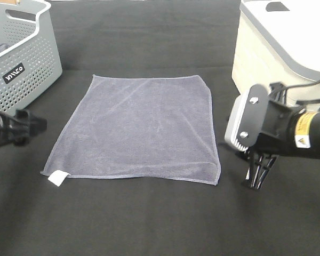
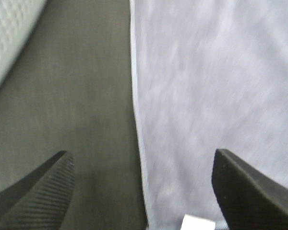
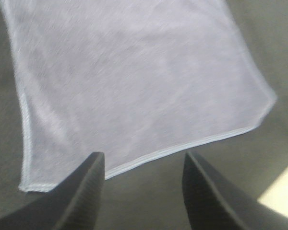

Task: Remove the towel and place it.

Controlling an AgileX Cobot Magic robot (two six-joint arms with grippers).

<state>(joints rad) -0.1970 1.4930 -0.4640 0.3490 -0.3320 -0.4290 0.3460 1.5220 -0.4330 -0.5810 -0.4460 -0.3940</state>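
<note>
Plainly, the grey perforated basket [image 1: 26, 69] at the far left holds something dark, but only a sliver shows above its rim, too little to name. The cream bin [image 1: 256, 58] at the far right is open, so its inside is partly in view, and the frame cuts it off. Between them the towel [image 1: 138, 128] lies spread flat on the black worktop [image 1: 149, 224], with its white tag [image 1: 57, 177] at the near left corner and its near right corner slightly curled. The left end effector [image 2: 141, 165] stands open to the left of the towel's left hem, gripping nothing. The right end effector [image 3: 143, 163] is parted too and empty, just beside the right edge.
</note>
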